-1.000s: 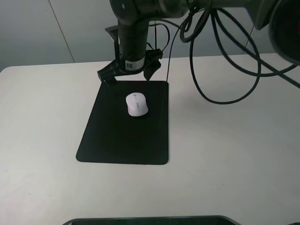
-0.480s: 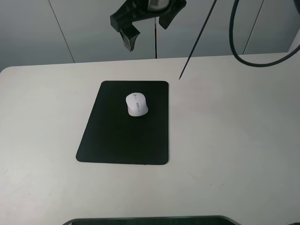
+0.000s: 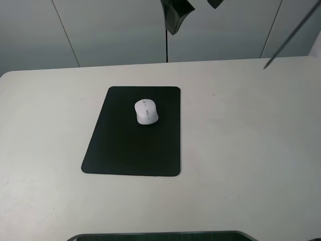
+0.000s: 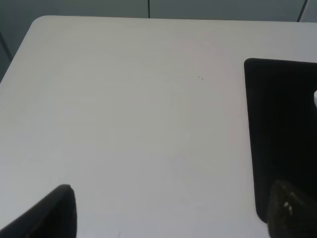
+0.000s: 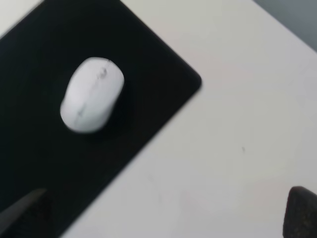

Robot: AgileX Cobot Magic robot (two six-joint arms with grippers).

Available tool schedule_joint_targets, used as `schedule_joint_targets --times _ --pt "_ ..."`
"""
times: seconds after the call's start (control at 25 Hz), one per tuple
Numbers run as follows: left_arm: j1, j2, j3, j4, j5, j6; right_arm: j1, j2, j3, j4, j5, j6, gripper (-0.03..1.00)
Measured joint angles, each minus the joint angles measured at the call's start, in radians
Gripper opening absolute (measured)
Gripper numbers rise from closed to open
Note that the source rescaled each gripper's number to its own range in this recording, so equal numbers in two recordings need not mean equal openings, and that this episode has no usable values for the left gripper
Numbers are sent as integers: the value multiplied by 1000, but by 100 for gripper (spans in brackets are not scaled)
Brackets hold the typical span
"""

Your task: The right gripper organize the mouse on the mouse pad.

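Since the earlier frame I have raised the right gripper (image 3: 193, 7) from just behind the mouse pad (image 3: 128, 150) to the top edge of the frame, jaws released and empty, leaving the mouse (image 3: 146, 111) on the pad's upper half, apparently task complete.

Mouse (image 3: 146, 111): white plastic-looking shell, smooth, slight sheen, grey strip down the middle. Mouse pad (image 3: 133, 145): matt black, flat, no glare, looked like cloth or rubber, cannot tell which. Table (image 3: 241, 150): off-white, smooth, matt with a faint soft reflection. Right gripper (image 3: 193, 7) at 12 o'clock of the pad: fingers looked like black hard plastic, dull finish. Left gripper fingertips (image 4: 54, 213) looked matt black too.
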Motion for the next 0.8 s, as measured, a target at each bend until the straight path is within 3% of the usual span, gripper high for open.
schedule_joint_targets --times 0.44,0.64,0.8 --pt "0 0 0 0 0 0 -226 -438 368 -2 -30 -2 99" --pt "0 0 0 0 0 0 -359 -638 486 -2 -28 -6 99" --pt "0 0 0 0 0 0 -415 -780 549 -4 -2 -6 99"
